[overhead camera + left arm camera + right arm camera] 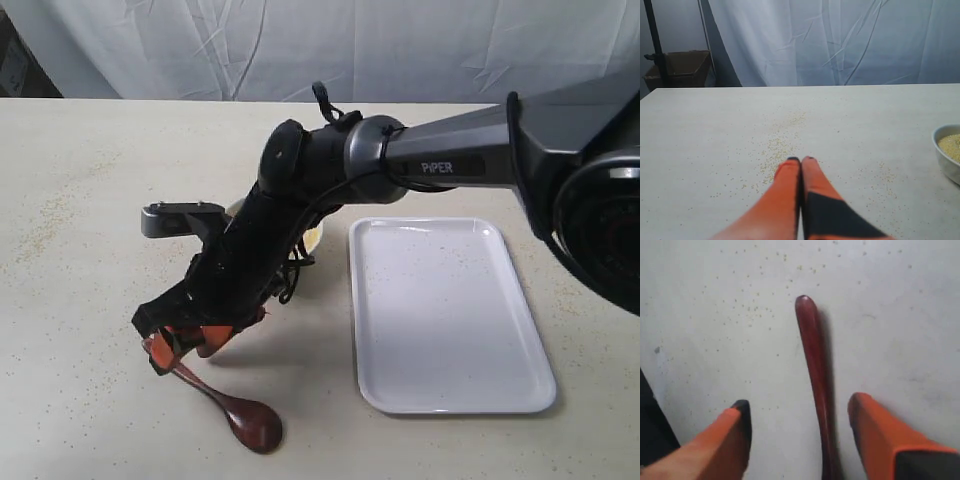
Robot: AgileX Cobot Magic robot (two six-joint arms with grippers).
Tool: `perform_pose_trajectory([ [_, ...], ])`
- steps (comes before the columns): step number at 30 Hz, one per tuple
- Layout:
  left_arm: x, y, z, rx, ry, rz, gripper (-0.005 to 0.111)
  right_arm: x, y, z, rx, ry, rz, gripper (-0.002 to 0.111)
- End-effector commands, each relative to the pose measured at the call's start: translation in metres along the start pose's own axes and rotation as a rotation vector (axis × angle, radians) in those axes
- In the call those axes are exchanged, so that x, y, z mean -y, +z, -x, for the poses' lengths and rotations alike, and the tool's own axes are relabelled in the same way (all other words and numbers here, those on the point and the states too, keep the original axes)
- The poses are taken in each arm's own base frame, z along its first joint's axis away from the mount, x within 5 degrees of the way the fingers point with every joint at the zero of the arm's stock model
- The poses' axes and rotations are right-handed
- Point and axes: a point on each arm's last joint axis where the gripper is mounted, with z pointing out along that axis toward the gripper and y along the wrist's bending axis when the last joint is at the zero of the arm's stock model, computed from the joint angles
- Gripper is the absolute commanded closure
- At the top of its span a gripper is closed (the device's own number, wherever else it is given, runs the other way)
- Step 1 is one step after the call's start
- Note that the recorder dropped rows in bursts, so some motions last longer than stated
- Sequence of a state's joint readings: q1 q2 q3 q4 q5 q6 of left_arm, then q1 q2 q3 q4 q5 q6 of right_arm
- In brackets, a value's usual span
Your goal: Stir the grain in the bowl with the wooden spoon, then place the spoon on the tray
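Observation:
The dark reddish wooden spoon lies flat on the table at the front left, its scoop nearest the camera. My right gripper reaches across from the right and hangs low over the handle end. In the right wrist view the right gripper is open, and the spoon handle runs between its orange fingers, closer to one of them. The white bowl holds yellow grain; in the exterior view only a sliver of the bowl shows behind the arm. The white tray lies to the right. My left gripper is shut and holds nothing.
Loose grains are scattered over the beige tabletop. A white curtain hangs behind the table. A brown box stands beyond the table's far corner in the left wrist view.

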State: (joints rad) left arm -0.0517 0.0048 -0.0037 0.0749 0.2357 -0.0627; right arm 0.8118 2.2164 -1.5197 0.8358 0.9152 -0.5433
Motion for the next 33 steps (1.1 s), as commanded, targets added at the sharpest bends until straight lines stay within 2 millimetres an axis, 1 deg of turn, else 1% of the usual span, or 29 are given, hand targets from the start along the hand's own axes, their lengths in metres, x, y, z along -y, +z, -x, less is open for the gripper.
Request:
perform_pose_trajectory([
  [1,0.0,0.0,-0.001,0.006,-0.006,0.0,0.107,-0.024,-0.038,0.006,0.074,-0.035,-0.024,0.064],
  [2,0.0,0.0,-0.001,0.006,-0.006,0.0,0.107,-0.027,-0.047,0.003,0.054,-0.042,-0.06,0.068],
  [3,0.0,0.0,-0.001,0.006,-0.006,0.0,0.107,-0.03,-0.056,-0.002,0.008,-0.045,-0.132,0.075],
  [4,0.0,0.0,-0.001,0.006,-0.006,0.0,0.107,-0.033,-0.06,-0.01,-0.061,-0.026,-0.249,0.083],
  [5,0.0,0.0,-0.001,0.006,-0.006,0.0,0.107,-0.034,-0.06,-0.015,-0.084,-0.014,-0.318,0.087],
  [6,0.0,0.0,-0.001,0.006,-0.006,0.0,0.107,-0.038,-0.056,-0.024,-0.106,-0.015,-0.409,0.096],
  [7,0.0,0.0,-0.001,0.006,-0.006,0.0,0.107,-0.041,-0.052,-0.03,-0.119,-0.033,-0.437,0.102],
  [8,0.0,0.0,-0.001,0.006,-0.006,0.0,0.107,-0.049,-0.042,-0.039,-0.139,-0.076,-0.457,0.109],
  [10,0.0,0.0,-0.001,0.006,-0.006,0.0,0.107,-0.053,-0.028,-0.05,-0.151,-0.118,-0.476,0.109],
  [12,0.0,0.0,-0.001,0.006,-0.006,0.0,0.107,-0.053,-0.023,-0.055,-0.16,-0.116,-0.484,0.109],
  [18,0.0,0.0,-0.001,0.006,-0.006,0.0,0.107,-0.047,-0.017,-0.064,-0.19,-0.098,-0.485,0.109],
  [23,0.0,0.0,-0.001,0.006,-0.006,0.0,0.107,-0.039,-0.008,-0.068,-0.122,-0.099,-0.48,0.109],
  [26,0.0,0.0,-0.001,0.006,-0.006,0.0,0.107,-0.037,-0.006,-0.071,-0.13,-0.097,-0.484,0.109],
  [30,0.0,0.0,-0.001,0.006,-0.006,0.0,0.107,-0.037,-0.006,-0.07,-0.125,-0.091,-0.485,0.109],
  [33,0.0,0.0,-0.001,0.006,-0.006,0.0,0.107,-0.043,-0.015,-0.066,-0.095,-0.074,-0.486,0.109],
])
